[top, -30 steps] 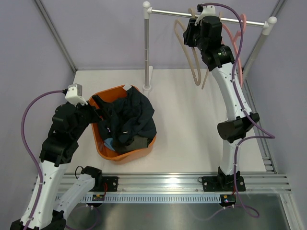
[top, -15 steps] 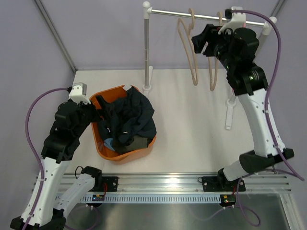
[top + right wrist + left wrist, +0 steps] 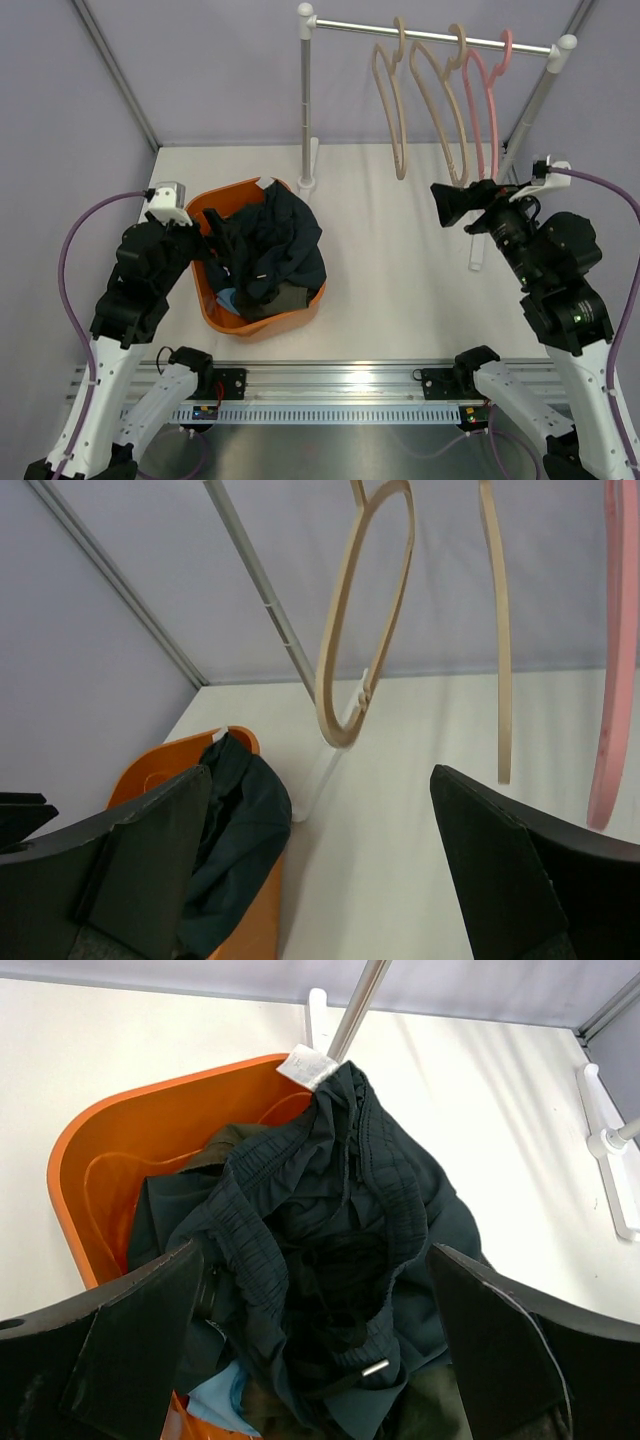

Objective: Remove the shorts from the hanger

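The dark navy shorts (image 3: 270, 245) lie heaped on top in an orange basket (image 3: 300, 312), with a patch of light blue shorts (image 3: 228, 298) and olive shorts (image 3: 288, 298) under them. Three bare hangers hang on the rail: two beige hangers (image 3: 400, 165) and a pink hanger (image 3: 506, 50). My left gripper (image 3: 205, 240) hovers open just above the navy shorts (image 3: 340, 1220), holding nothing. My right gripper (image 3: 462, 205) is open and empty in mid-air at the right, below the hangers (image 3: 345, 650) and facing the basket (image 3: 150, 770).
The rack's rail (image 3: 430, 33) spans the back, carried by a left post (image 3: 305, 100) and a right post (image 3: 530, 110) on white feet (image 3: 478, 245). Frame bars and lilac walls close in the sides. The arm bases sit on the near rail.
My right arm has moved away from the rail and drawn back to the right, its jaws opening wide. The hangers stay bare on the rail. The left arm has barely moved.
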Tool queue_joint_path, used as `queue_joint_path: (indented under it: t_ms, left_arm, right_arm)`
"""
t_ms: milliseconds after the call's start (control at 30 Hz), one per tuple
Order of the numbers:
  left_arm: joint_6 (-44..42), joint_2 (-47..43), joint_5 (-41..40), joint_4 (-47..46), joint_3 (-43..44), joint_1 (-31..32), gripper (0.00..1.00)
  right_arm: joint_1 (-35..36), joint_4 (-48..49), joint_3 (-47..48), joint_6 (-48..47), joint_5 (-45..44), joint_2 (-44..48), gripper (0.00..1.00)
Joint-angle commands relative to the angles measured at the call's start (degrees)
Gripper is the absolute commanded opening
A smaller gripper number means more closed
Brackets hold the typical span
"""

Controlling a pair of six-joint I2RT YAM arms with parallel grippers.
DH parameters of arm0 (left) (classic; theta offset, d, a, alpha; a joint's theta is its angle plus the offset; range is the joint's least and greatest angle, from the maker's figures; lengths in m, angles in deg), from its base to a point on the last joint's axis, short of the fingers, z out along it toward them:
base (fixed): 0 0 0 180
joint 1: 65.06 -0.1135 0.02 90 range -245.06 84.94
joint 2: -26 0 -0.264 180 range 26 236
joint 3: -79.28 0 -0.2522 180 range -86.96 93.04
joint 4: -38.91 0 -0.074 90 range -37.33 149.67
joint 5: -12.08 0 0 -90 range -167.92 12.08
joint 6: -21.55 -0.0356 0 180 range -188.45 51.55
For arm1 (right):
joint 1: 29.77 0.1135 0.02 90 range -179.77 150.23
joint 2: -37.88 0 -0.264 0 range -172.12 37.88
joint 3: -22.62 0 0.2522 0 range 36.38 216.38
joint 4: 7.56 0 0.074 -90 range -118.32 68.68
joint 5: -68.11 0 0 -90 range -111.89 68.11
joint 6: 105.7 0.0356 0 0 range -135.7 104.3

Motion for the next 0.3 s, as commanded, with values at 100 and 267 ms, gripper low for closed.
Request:
queue_joint_path:
  t_ms: [100, 267]
  left_arm:
    - [-1.88, -3.49, 0.65, -6.11, -5.80, -0.26, 0.99]
    - [-2.41, -4.99, 0.65, -7.17, -8.88, -0.26, 0.99]
  right_arm:
    - [-0.17, 1.00, -6.71, 3.11, 0.40, 4.23, 1.00]
    - [-0.17, 1.86, -9.25, 2.94, 0.40, 5.28, 1.00]
